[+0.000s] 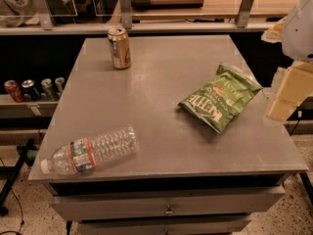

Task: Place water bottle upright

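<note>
The water bottle (90, 153) lies on its side at the front left corner of the grey table (146, 106). It is clear and ribbed, with an orange-edged label band. Its white cap (45, 166) points left, close to the table's edge. My gripper (289, 94) is at the far right of the view, above the table's right edge and partly cut off by the frame. It is far from the bottle and holds nothing that I can see.
A gold soda can (119, 48) stands upright at the back left of the table. A green chips bag (220, 97) lies flat at the right middle. Several cans (32, 89) stand on a low shelf left of the table.
</note>
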You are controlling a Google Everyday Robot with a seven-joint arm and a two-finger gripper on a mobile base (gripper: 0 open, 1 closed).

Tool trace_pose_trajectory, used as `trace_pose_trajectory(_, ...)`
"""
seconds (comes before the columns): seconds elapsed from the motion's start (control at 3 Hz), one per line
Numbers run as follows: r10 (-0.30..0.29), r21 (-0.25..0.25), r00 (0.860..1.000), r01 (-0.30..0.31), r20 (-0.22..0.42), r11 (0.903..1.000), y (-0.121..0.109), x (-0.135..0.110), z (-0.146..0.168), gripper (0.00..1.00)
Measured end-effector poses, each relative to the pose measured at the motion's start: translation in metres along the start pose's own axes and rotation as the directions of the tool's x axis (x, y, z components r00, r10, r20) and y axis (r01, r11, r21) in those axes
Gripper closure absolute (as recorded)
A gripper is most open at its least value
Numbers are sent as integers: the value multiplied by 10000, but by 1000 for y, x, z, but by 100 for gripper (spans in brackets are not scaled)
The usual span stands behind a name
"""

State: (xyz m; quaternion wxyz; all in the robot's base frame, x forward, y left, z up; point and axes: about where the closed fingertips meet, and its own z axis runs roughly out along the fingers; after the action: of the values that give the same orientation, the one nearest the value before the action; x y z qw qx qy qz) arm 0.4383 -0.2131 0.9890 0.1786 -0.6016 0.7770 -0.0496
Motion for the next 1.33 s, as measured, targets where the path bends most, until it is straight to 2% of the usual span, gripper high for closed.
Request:
trace_pose_trajectory(0.67, -189, 104, 9998, 188, 81, 9998, -1, -3, -3, 0)
trace_pose_trajectory(1.0, -1449, -17, 9891, 1450, 269, 9894, 9, -25, -2, 0)
trace_pose_trajectory(1.33, -3024, -185, 9511, 3041, 633, 9525, 28, -55, 0, 0)
